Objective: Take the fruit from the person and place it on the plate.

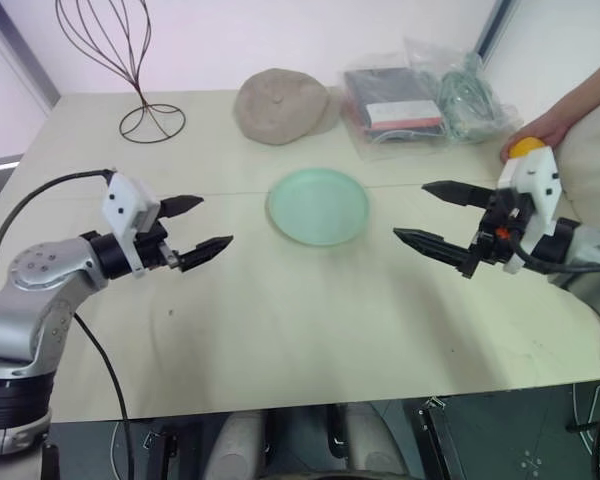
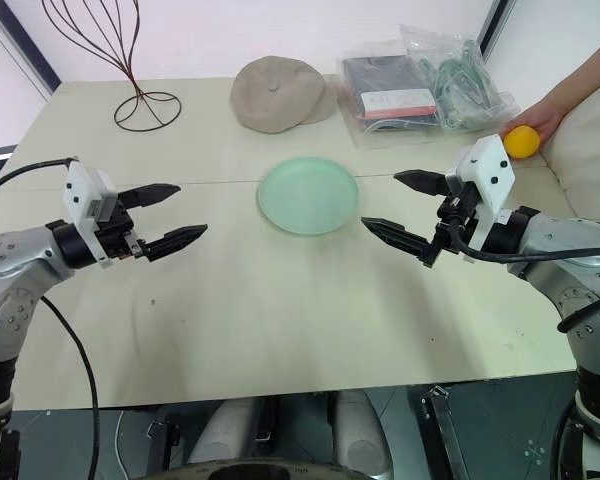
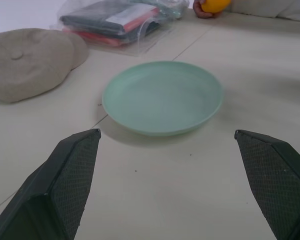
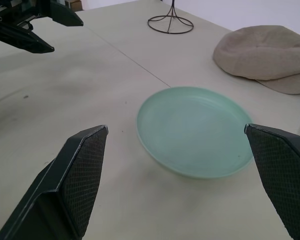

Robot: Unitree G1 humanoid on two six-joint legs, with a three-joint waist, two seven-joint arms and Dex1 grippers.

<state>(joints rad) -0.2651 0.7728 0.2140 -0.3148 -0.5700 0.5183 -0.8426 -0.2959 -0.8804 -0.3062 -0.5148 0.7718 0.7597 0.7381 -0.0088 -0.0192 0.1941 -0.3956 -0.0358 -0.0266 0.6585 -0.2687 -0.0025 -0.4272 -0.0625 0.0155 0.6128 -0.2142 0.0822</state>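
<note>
Fruit (image 2: 521, 141) in person's hand (image 2: 543, 123), just behind right tool (image 2: 399, 208); both tools spread, empty

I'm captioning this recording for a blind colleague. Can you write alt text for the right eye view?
A person's hand holds a yellow-orange fruit at the table's far right edge, behind the right tool. Both tools, left tool included, hover open either side of an empty mint-green plate.
</note>
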